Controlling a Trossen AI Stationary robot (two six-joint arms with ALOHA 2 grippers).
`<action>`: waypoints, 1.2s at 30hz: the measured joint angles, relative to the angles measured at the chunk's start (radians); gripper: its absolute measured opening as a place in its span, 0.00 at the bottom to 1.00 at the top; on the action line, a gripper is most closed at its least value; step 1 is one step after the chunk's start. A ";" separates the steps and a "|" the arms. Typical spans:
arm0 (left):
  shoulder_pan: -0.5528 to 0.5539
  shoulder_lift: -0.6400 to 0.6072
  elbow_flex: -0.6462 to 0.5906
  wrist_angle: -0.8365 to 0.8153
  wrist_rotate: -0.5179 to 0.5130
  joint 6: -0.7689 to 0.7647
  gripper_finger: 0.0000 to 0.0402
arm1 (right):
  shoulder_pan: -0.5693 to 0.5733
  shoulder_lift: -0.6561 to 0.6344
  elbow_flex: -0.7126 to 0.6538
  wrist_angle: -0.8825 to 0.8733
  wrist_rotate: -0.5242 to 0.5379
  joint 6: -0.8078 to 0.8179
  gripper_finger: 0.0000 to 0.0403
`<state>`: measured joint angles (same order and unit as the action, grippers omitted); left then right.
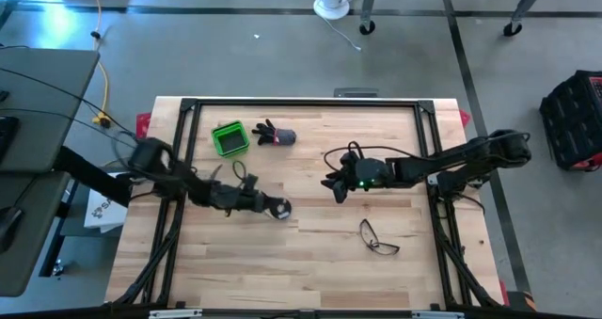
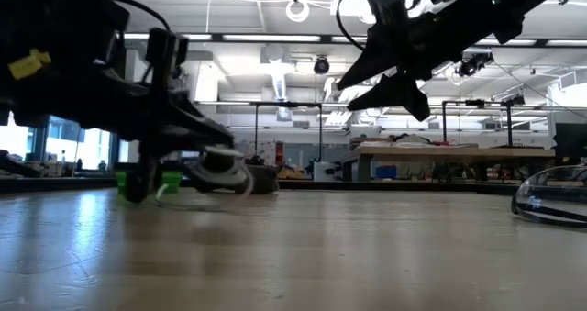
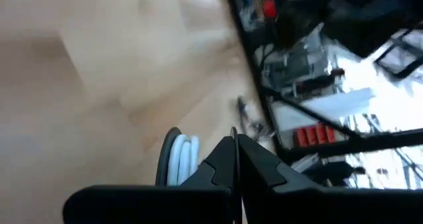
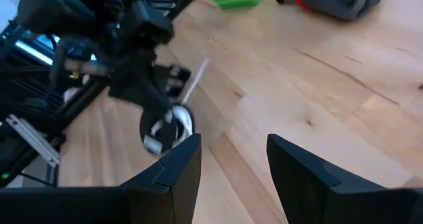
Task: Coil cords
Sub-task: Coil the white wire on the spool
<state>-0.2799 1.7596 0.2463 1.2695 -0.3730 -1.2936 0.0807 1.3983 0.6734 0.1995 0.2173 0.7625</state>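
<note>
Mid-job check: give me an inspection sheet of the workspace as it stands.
Surface: wooden table, flat.
Job's things: black reel with white cord wound on it, at the left pincer.
Clutter: green box; grey glove; safety glasses.
Grippers: left pincer shut on the reel, low at the table; right pincer open, raised, empty.
Cables: yellow cable on the floor.
Surroundings: black crate on the floor at right.

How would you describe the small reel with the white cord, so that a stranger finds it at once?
Look at the wooden table, left of its middle, where the left gripper reaches. At its tip sits the reel, small, round and black, with white cord wound on it. The eyeglasses lie farther right, untouched.
</note>
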 joint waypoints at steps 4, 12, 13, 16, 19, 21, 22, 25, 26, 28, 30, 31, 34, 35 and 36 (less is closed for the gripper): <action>0.006 0.165 0.089 0.120 0.087 -0.025 0.00 | 0.000 0.011 -0.001 0.002 -0.005 0.000 0.42; 0.084 0.269 0.168 0.180 0.203 -0.041 0.11 | 0.014 0.020 -0.001 -0.023 -0.021 0.000 0.42; 0.096 0.269 0.168 0.176 0.215 -0.041 0.13 | 0.014 0.020 -0.001 -0.025 -0.029 -0.001 0.42; 0.136 0.268 0.166 0.170 0.265 -0.038 0.20 | 0.014 0.020 -0.001 -0.033 -0.031 -0.004 0.42; 0.170 0.268 0.170 0.168 0.329 -0.023 0.29 | 0.014 0.020 -0.001 -0.065 -0.035 -0.028 0.42; 0.184 0.269 0.176 0.163 0.358 -0.023 0.35 | 0.014 0.020 -0.001 -0.070 -0.037 -0.038 0.42; 0.189 0.269 0.177 0.161 0.371 -0.023 0.38 | 0.014 0.020 -0.001 -0.070 -0.038 -0.040 0.42; 0.197 0.269 0.178 0.149 0.380 -0.012 0.44 | 0.014 0.020 -0.001 -0.070 -0.039 -0.045 0.42; 0.202 0.269 0.178 0.149 0.379 -0.006 0.45 | 0.014 0.020 -0.001 -0.069 -0.039 -0.045 0.42; 0.214 0.269 0.179 0.152 0.348 0.008 0.46 | 0.014 0.020 -0.001 -0.069 -0.035 -0.045 0.42; 0.233 0.270 0.179 0.166 0.304 0.033 0.46 | 0.014 0.020 -0.001 -0.069 -0.034 -0.045 0.42; 0.246 0.270 0.179 0.173 0.286 0.056 0.46 | 0.012 0.020 -0.001 -0.069 -0.034 -0.047 0.42; 0.289 0.272 0.178 0.175 0.278 0.075 0.46 | 0.006 0.020 -0.001 -0.068 -0.034 -0.056 0.42; 0.301 0.272 0.178 0.170 0.291 0.075 0.46 | 0.004 0.020 -0.001 -0.069 -0.034 -0.056 0.42; 0.313 0.271 0.178 0.165 0.305 0.080 0.46 | 0.001 0.020 -0.001 -0.068 -0.034 -0.056 0.42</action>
<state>0.0332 2.0309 0.4248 1.4341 -0.0680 -1.2131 0.0815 1.4181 0.6727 0.1310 0.1833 0.7063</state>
